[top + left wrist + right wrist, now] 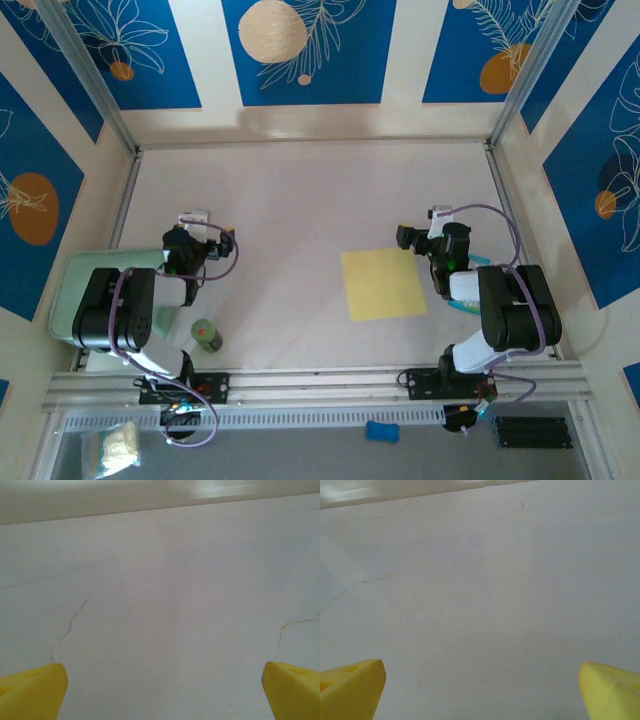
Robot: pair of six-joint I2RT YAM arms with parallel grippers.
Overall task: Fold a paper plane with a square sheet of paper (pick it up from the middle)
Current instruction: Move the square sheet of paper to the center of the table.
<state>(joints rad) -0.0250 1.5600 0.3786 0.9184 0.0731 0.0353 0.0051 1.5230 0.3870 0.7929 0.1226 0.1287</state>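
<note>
Sheet (384, 284) flat on table (290, 200), right of centre, near right gripper (481, 672). Left gripper (162, 675) well apart from it. Both grippers' fingers spread wide, holding nothing.

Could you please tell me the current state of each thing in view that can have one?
Square sheet of paper: flat, unfolded, on the table.
Left end effector: open, empty.
Right end effector: open, empty.
Small green container: standing; lid state unclear.
</note>
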